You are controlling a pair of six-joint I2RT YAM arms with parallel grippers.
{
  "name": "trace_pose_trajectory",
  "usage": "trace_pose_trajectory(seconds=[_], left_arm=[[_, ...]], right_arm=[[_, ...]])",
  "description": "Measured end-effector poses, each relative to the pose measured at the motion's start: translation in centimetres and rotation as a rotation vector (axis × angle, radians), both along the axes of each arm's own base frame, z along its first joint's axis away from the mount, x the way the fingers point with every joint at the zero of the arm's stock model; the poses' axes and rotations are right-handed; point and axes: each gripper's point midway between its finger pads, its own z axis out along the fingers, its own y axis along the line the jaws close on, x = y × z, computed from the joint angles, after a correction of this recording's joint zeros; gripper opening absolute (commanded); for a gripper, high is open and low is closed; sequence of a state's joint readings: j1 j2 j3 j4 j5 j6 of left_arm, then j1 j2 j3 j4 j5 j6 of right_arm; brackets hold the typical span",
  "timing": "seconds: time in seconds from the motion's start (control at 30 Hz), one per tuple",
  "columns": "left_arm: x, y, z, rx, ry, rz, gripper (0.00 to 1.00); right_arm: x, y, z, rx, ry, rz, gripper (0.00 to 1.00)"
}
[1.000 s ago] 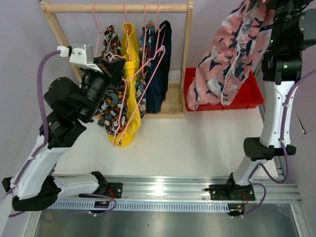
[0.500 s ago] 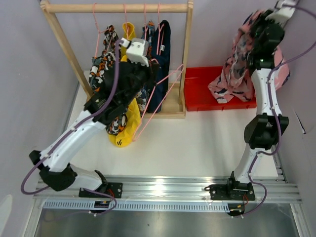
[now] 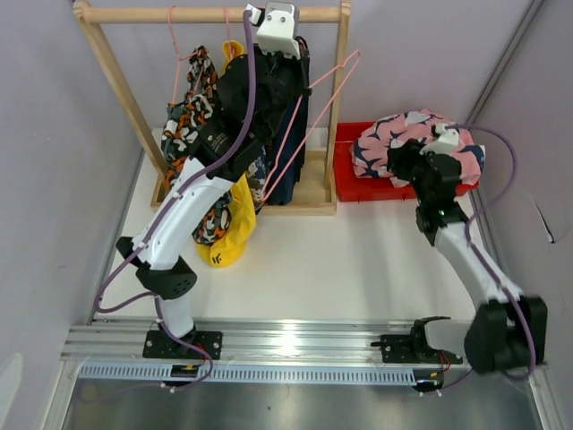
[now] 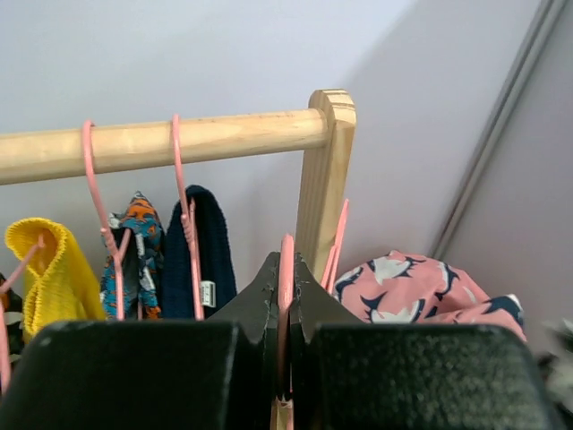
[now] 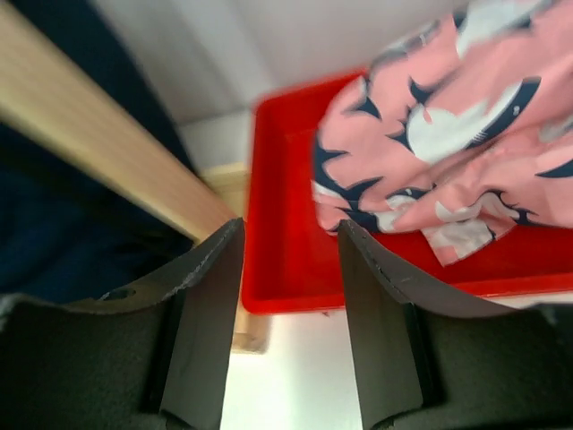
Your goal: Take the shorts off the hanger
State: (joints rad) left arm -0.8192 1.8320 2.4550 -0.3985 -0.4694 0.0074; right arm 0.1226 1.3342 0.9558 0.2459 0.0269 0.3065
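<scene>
Pink shorts rest in the red bin, our right tool parted and empty. Left tool pinches the bare hanger; let's hook it squarely over the rail.

Top cam: I look down from above and behind the bases, far enough out to take in table, rack and bin. Left wrist cam: tight behind the left gripper, sighting along it; rail above the jaws, pink shorts beyond them to the right. Right wrist cam: close, sighting out through the right gripper; bin and pink shorts just ahead, post left of the jaws. All three share post and pink shorts.
</scene>
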Motion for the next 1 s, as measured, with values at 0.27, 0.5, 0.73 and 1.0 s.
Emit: trace_pose_trajectory(seconds=[0.27, 0.5, 0.73, 1.0], left_arm=[[-1.6, 1.4, -2.0, 0.06, 0.041, 0.031, 0.0], [-5.2, 4.9, -2.1, 0.075, 0.059, 0.074, 0.0], [-5.8, 7.1, 0.7, 0.032, 0.01, 0.131, 0.0], [-2.7, 3.8, 2.0, 0.035, -0.044, 0.145, 0.0]], right_arm=[[-8.6, -0.3, 7.2, 0.056, -0.224, 0.007, 0.51], [-10.4, 0.2, 7.2, 0.069, -0.207, 0.02, 0.5], [-11.6, 0.6, 7.0, 0.072, -0.187, 0.029, 0.5], [-12.8, 0.3, 7.3, 0.073, -0.197, 0.022, 0.49]])
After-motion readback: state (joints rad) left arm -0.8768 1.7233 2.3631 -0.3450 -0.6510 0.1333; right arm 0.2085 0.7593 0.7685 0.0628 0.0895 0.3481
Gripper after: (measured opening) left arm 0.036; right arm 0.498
